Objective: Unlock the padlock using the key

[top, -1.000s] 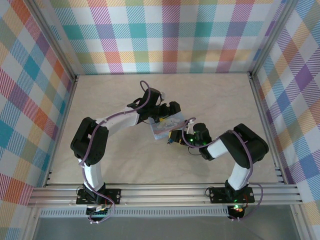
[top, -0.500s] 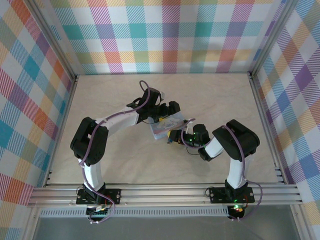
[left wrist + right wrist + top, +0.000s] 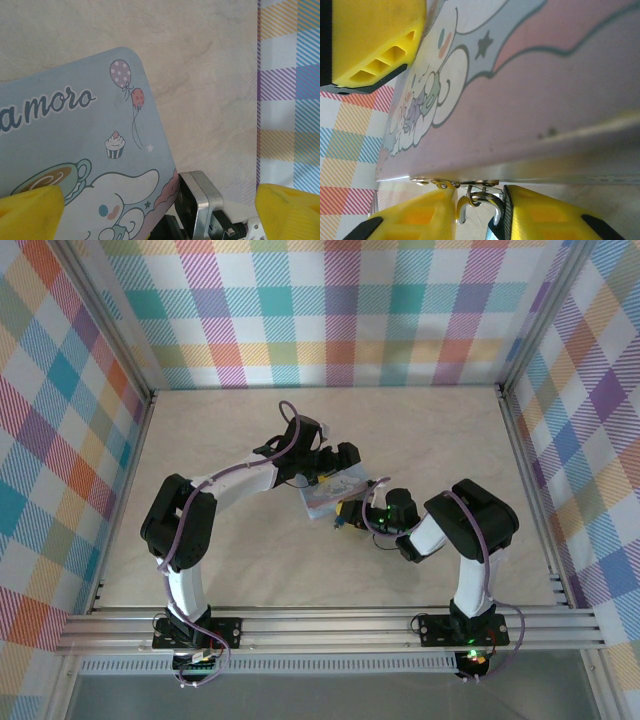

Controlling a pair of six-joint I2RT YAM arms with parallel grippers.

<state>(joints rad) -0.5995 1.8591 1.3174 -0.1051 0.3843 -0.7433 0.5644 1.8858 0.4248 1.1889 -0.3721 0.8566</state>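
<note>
The tiny padlock [image 3: 340, 524] hangs at the near edge of the pale blue cartoon-dog tin [image 3: 330, 495]. In the right wrist view its thin silvery shackle [image 3: 482, 200] hooks through the tin's [image 3: 545, 100] metal hasp, and a sliver of teal body shows below. My right gripper [image 3: 480, 220] is part open around the padlock, one yellow finger on each side. My left gripper [image 3: 160, 220] stands wide open at the tin's [image 3: 75, 150] far side, its left finger [image 3: 30, 212] over the lid. The key is hidden.
The table [image 3: 230, 560] is pale marble, walled in by checked panels [image 3: 60, 440]. A metal-framed part of the right arm [image 3: 200, 200] sits close to the tin's corner. The left gripper's finger [image 3: 370, 40] shows at top left in the right wrist view.
The right arm's elbow swung inward to the left while its gripper stayed at the padlock. The left arm and the tin have not moved.
</note>
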